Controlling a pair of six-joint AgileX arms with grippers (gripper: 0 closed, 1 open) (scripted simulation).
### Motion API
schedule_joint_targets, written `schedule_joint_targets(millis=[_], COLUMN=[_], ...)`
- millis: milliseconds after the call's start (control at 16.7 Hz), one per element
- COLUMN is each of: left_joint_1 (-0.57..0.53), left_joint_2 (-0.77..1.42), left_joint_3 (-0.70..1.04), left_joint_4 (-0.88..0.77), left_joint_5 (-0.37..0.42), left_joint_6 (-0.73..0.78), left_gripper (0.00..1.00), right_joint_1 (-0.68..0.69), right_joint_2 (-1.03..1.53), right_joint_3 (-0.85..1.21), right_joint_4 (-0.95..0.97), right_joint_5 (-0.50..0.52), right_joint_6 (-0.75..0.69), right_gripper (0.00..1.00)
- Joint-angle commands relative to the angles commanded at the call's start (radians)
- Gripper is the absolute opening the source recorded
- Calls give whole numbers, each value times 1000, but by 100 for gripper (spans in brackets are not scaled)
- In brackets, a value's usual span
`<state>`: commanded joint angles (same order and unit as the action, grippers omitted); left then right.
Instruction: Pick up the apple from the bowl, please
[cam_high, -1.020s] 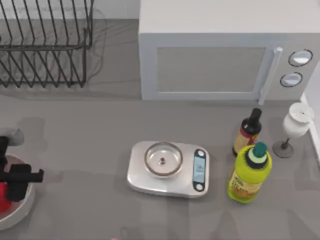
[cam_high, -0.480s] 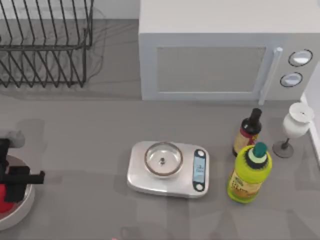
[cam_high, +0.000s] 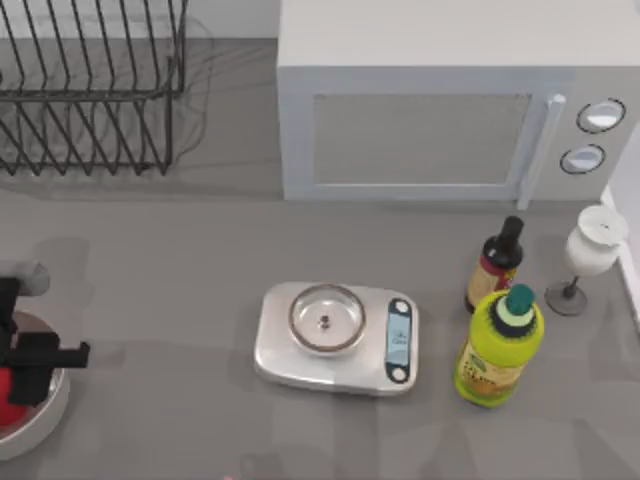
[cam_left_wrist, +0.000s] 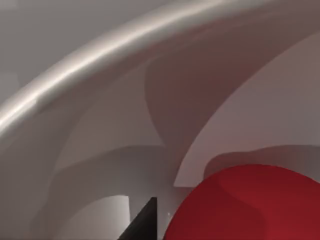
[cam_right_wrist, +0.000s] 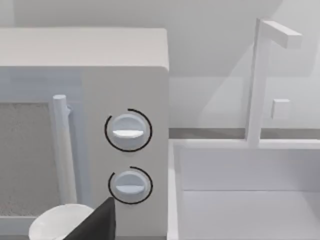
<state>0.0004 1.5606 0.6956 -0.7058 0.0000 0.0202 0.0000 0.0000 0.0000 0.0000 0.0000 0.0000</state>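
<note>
Your apple (cam_left_wrist: 250, 205) sits in the bowl (cam_high: 40, 425) at the worktop's left edge; it looks smooth, round and firm, so take it across its widest part. The left tool (cam_high: 30, 355) hangs right over it, hiding most of it; whether it's clenched, you can't tell.

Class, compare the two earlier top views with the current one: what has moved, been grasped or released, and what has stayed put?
The left gripper has sunk slightly lower into the bowl at the table's left edge, closing in on the apple; whether it has gripped it cannot be told. The apple is in the bowl as before. The scale, both bottles, glass and microwave stayed put.
</note>
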Motion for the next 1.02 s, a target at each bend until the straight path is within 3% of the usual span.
schedule_joint_targets(millis=[120, 720, 1020], left_joint_1=[0, 3, -1], left_joint_2=[0, -14, -5], left_joint_3=[0, 36, 250], left_joint_4=[0, -15, -234], left_joint_5=[0, -2, -2], left_joint_6=[0, 3, -1], left_gripper=[0, 0, 0], right_joint_1=[0, 0, 0], right_joint_2=[0, 0, 0], right_joint_3=[0, 0, 0], right_joint_4=[0, 0, 0], right_joint_5=[0, 0, 0], right_joint_6=[0, 0, 0], right_gripper=[100, 100, 100])
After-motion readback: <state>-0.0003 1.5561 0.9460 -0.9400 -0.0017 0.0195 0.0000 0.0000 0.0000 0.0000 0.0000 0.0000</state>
